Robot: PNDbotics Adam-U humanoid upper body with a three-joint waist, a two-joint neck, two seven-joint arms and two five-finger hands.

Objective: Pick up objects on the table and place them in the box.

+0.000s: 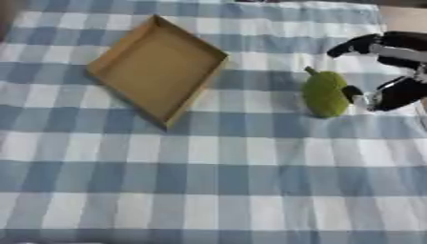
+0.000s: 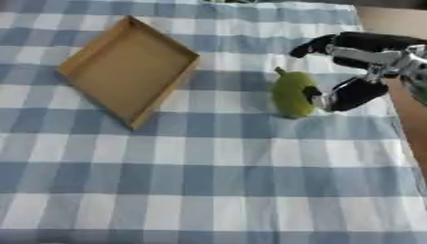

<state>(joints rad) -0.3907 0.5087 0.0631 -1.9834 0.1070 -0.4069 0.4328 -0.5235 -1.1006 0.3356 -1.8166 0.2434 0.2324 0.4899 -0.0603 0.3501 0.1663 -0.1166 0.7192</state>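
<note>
A bumpy green fruit with a short stem lies on the checked cloth, right of centre. My right hand comes in from the right edge and stands open beside the fruit. Its thumb hovers over the fruit's right side, while the upper fingers reach out above the fruit without closing on it. The shallow cardboard box lies empty at the upper left, turned at an angle. My left hand is not in view.
A blue and white checked cloth covers most of the table. The table's right edge shows at the upper right, behind my right arm.
</note>
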